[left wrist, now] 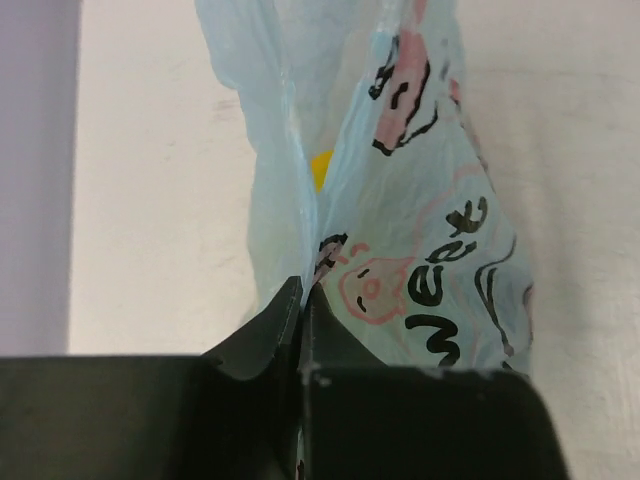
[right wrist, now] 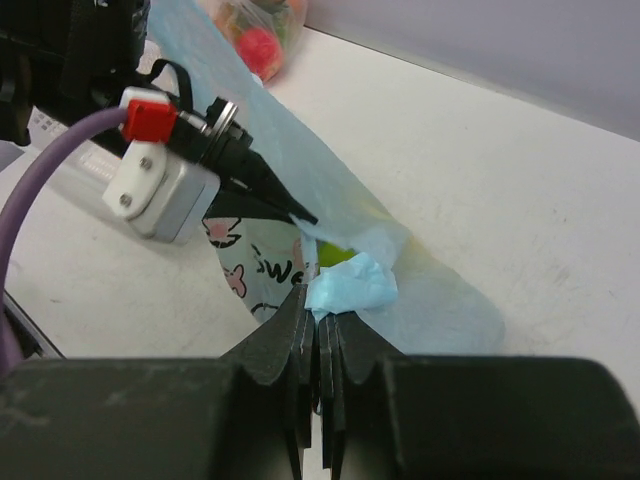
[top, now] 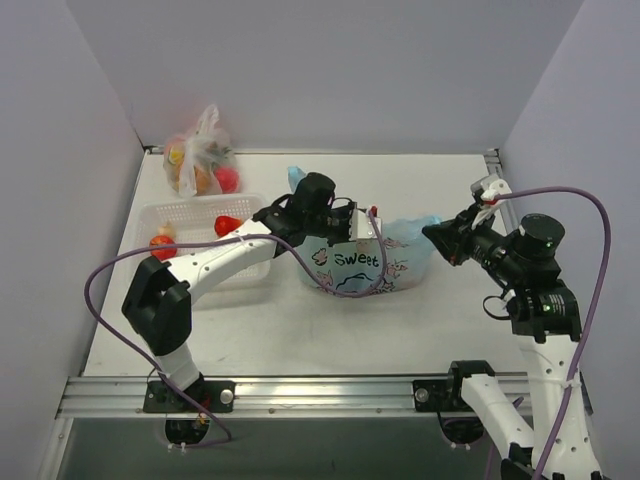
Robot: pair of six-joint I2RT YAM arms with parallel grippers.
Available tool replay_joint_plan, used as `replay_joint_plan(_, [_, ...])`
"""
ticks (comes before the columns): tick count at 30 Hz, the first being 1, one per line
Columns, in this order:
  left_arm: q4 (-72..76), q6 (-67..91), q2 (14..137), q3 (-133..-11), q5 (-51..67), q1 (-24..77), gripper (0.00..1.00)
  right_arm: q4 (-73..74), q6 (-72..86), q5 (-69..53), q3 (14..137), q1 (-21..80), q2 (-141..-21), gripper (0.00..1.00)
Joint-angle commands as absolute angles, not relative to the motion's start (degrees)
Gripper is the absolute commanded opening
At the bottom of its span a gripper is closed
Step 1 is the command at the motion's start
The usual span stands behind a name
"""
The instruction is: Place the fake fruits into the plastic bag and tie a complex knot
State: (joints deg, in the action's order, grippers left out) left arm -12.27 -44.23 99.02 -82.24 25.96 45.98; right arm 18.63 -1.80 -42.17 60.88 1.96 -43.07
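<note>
White table (top: 300,330) bears the crumpled light-blue plastic bag (top: 400,262) with cartoon prints

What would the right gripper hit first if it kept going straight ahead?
The plastic bag: the right gripper pinches its blue film, so it would push into the bag body, probably before the left gripper.

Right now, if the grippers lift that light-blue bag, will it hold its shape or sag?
Probably floppy: the light-blue bag is thin crumpled film, so it should sag between the left gripper and right gripper. Likely light, though the yellow fruit inside would pull the middle down. The glossy film might slip from a pinch.
</note>
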Motion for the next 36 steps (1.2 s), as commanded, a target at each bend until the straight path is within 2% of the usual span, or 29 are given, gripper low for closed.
replay_joint_plan(1, [-26.07, -46.23, 99.4, -84.55, 37.07, 46.23, 0.02, 15.03, -0.89, -41.04, 62.93, 2.11, -46.74, 0.0])
replay_joint_plan(2, [-27.23, -45.71, 99.93, -84.81, 37.44, 46.23, 0.0, 14.94, -0.79, -43.22, 63.71, 2.2, -47.54, 0.06])
replay_joint_plan(3, [-27.94, -45.09, 100.98, -85.16, 37.7, 45.97, 0.0, 15.64, -0.97, -44.81, 64.42, 2.2, -48.42, 0.2])
replay_joint_plan(4, [-28.56, -43.7, 101.51, -85.86, 38.05, 45.1, 0.0, 16.69, -1.75, -45.69, 65.12, 2.02, -49.73, 0.54])
replay_joint_plan(5, [-28.56, -42.99, 101.86, -86.48, 39.01, 44.48, 0.0, 19.74, -2.8, -46.49, 67.04, 1.93, -50.36, 0.67])
replay_joint_plan(6, [-28.65, -42.28, 102.3, -87.18, 39.72, 43.86, 0.0, 21.52, -3.86, -47.89, 67.93, 1.76, -50.8, 0.85])
replay_joint_plan(9, [-28.65, -40.17, 102.57, -89.99, 41.74, 41.84, 0.0, 27.23, -8.51, -49.56, 69.78, 0.18, -50.54, 0.98])
replay_joint_plan(15, [-30.14, -40.61, 102.92, -93.16, 43.07, 41.31, 0.0, 31.29, -20.29, -56.68, 66.89, -8.43, -45.18, 1.0])
replay_joint_plan(19, [-31.02, -41.13, 103.01, -93.6, 43.07, 41.31, 0.0, 32.6, -27.94, -65.8, 63.38, -14.4, -42.37, 1.0])
replay_joint_plan(22, [-31.38, -41.75, 102.92, -93.87, 43.59, 41.31, 0.0, 32.87, -31.37, -68.37, 62.58, -15.73, -42.45, 1.0])
replay_joint_plan(26, [-31.55, -41.92, 102.74, -93.78, 44.73, 41.31, 0.0, 31.3, -40.85, -71.53, 55.66, -15.73, -44.56, 1.0])
replay_joint_plan(30, [-31.73, -43.41, 102.31, -92.99, 45.44, 41.31, 0.0, 23.31, -42.45, -77.6, 50.99, -16.96, -47.11, 1.0])
replay_joint_plan(36, [-31.82, -43.86, 102.57, -92.64, 46.49, 41.31, 0.0, -2.61, -26.03, -77.43, 44.92, -14.77, -50.97, 1.0])
